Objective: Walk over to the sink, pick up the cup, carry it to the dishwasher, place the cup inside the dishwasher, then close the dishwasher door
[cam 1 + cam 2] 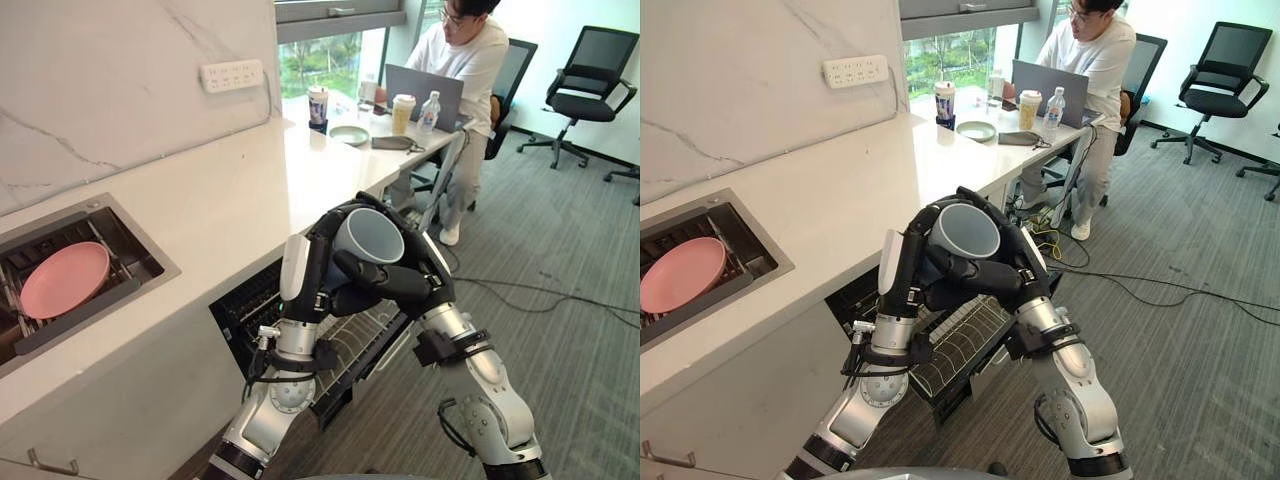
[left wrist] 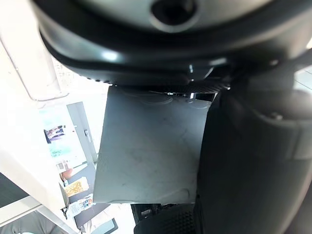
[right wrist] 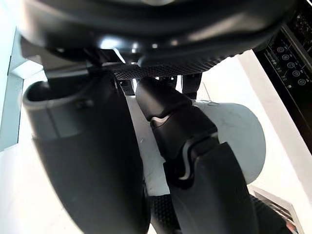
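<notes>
The left robot hand [image 1: 303, 268] and the right robot hand [image 1: 390, 282] are both curled round the cup [image 1: 372, 240], which is held above the open dishwasher [image 1: 245, 310] and its wire rack [image 1: 355, 342]. A smooth, matte grey cylinder is seen, with its long axis slanted and its round mouth tilted upward.

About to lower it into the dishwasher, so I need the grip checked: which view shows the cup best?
The left eye view: the cup shows its open mouth and wall, clasped by the left hand and right hand. The right eye view matches. The wrist views catch patches of its grey side.
</notes>
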